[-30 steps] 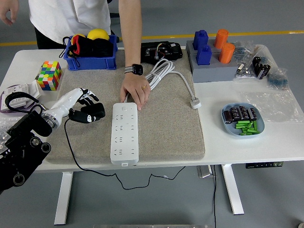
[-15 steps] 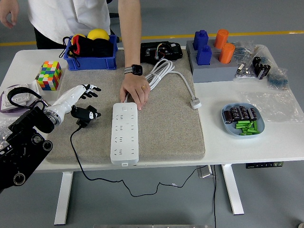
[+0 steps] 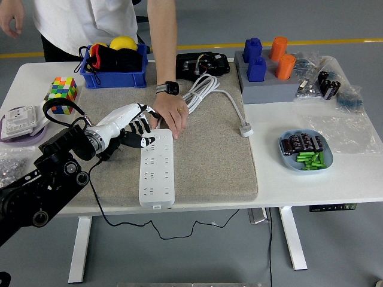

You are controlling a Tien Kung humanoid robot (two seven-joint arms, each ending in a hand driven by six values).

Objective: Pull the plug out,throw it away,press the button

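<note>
A white power strip [image 3: 157, 170] lies lengthwise on the grey felt mat [image 3: 209, 155]. A person's hand [image 3: 170, 116] presses down on its far end. My left hand [image 3: 139, 124] is nearly closed with fingers curled down, just left of the person's hand and over the strip's far left corner. It holds nothing. The black plug [image 3: 115, 147] lies on the mat left of the strip, partly hidden under my forearm. Its black cable [image 3: 96, 191] runs off the near table edge. My right hand is out of view.
A blue bin [image 3: 114, 78] and a colour cube [image 3: 63, 94] stand at the back left. A white coiled cord [image 3: 206, 88], a grey block stand [image 3: 266, 86] and a blue dish of batteries [image 3: 285, 154] lie to the right. A white socket [image 3: 18, 116] sits at far left.
My left hand let go of the black plug, which now lies on the mat. The hand then swung right to the strip's far end, beside the person's hand.
</note>
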